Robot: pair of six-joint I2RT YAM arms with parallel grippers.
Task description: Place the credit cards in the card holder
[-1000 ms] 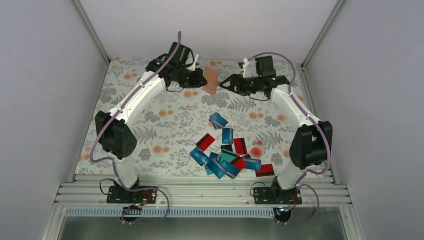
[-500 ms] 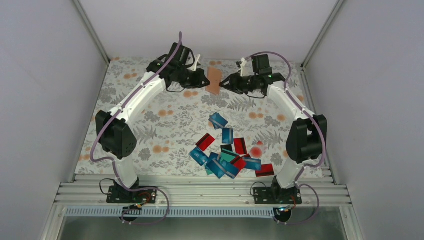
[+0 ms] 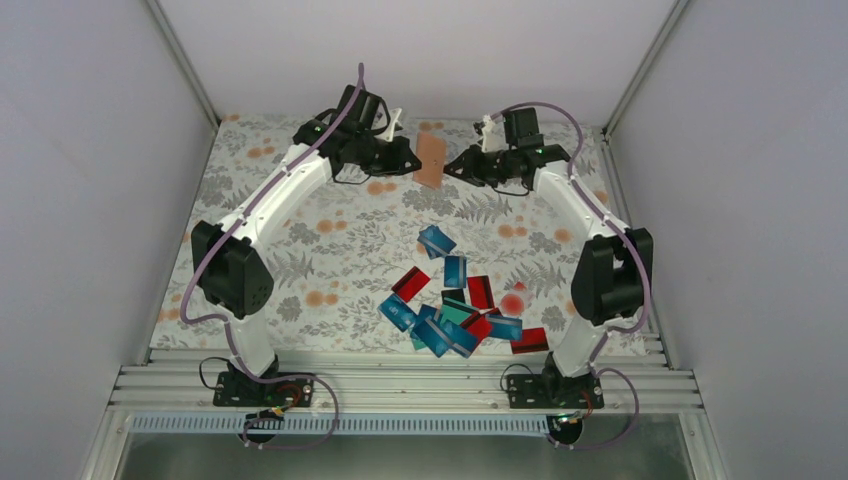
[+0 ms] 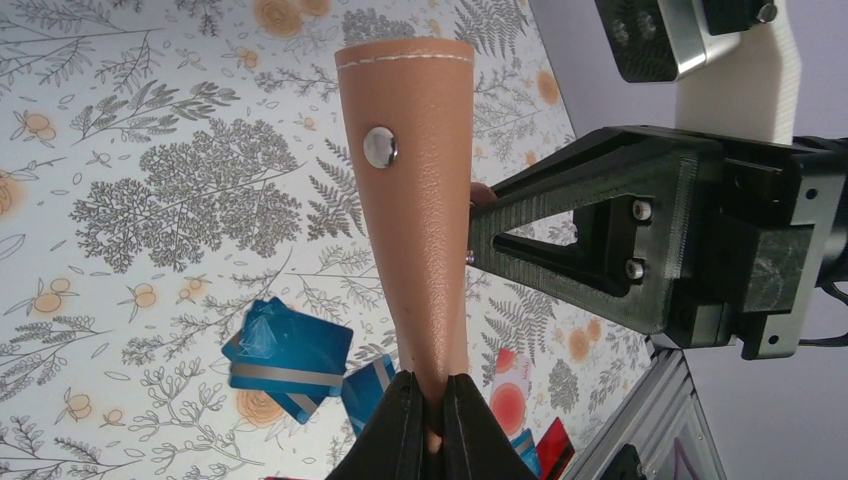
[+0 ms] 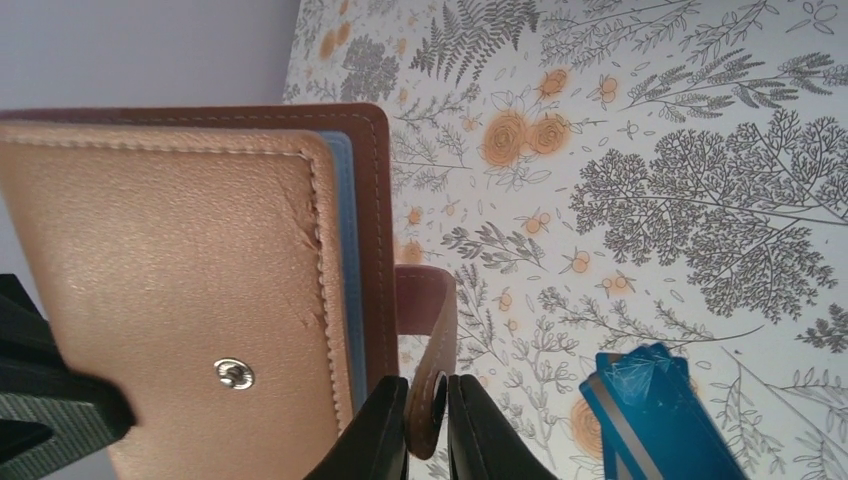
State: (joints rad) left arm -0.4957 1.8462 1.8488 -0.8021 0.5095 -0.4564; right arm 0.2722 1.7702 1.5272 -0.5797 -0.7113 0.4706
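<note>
Holder first: the tan card holder (image 3: pixel 429 161) hangs in the air over the far part of the table (image 3: pixel 300 230), between my two grippers. The left gripper (image 4: pixel 432 425) is clamped tight on its lower edge, though that wrist view cuts off the fingers at the bottom. The right gripper (image 5: pixel 427 415) is closing on the brown strap (image 5: pixel 430 310) that curls out from the holder's dark back flap. How far the strap runs in between those fingers is hidden.

A thin blue strip (image 5: pixel 343 260) shows between the tan front and the back flap. I cannot tell whether it is a card or lining. A round snap stud (image 4: pixel 380 147) sits on the tan face.

The credit cards (image 3: pixel 455 310) lie in a loose overlapping heap on the near half of the table, well apart from the holder. Several are partly covered, so I cannot count them reliably. Their pale printed marks are too small to read from above, and the blue one nearest the wrist cameras shows only a silver stripe.

A second ago the right gripper stood spread open, just off the holder's right side. It has since moved in and is almost closed. The left gripper's hold and the heap look unchanged.
</note>
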